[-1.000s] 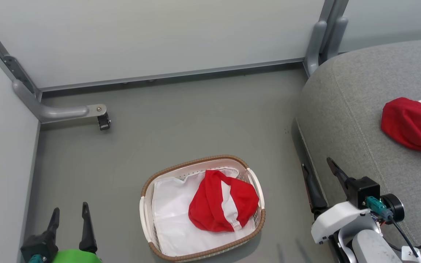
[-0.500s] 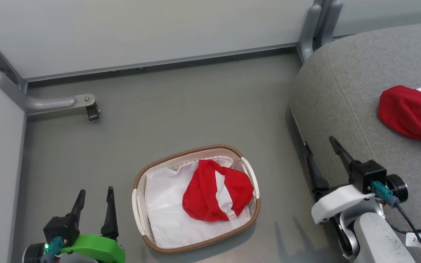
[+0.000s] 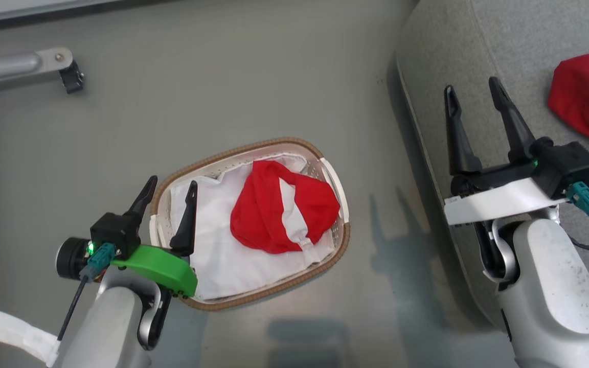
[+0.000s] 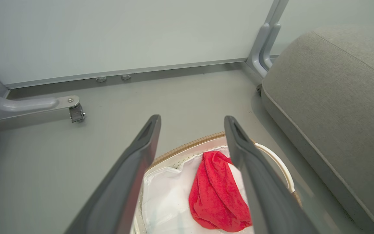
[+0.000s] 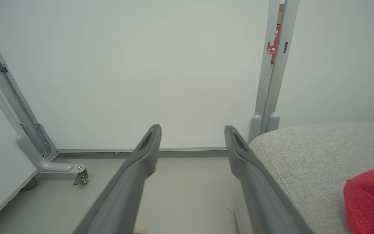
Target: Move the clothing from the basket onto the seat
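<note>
– So, how do the left fingers point(image 3: 188, 212) stand?
– Released and spread wide, with nothing between them. In the head view one tip lies over the plain white liner sheet point(image 3: 223, 260). The other lies over the left end of the oval cream perforated plastic basket point(image 3: 284, 141) with its brown woven rim. Whether either touches, I cannot tell.
– And the right fingers point(image 3: 510, 120)?
– Likewise released and empty, held over the rounded edge of the large grey upholstered seat point(image 3: 478, 46), on the side nearest the basket.
– Where is the clothing?
– In two places. One soft bright red garment with a white stripe point(image 3: 274, 204) lies crumpled in the right half of the basket, on the liner, near the left fingers but apart from them. The other red garment point(image 3: 586, 97) lies on the seat, to the right of the right fingers and apart from them, cut off at the view's edge.
– What lies around all that?
– The basket stands on the grey floor point(image 3: 223, 76), near the seat but not touching it. Farther off, a grey metal leg with a black caster point(image 3: 18, 62) rests on the floor. In the right wrist view a pale partition panel point(image 5: 141, 65) rises behind it.
</note>
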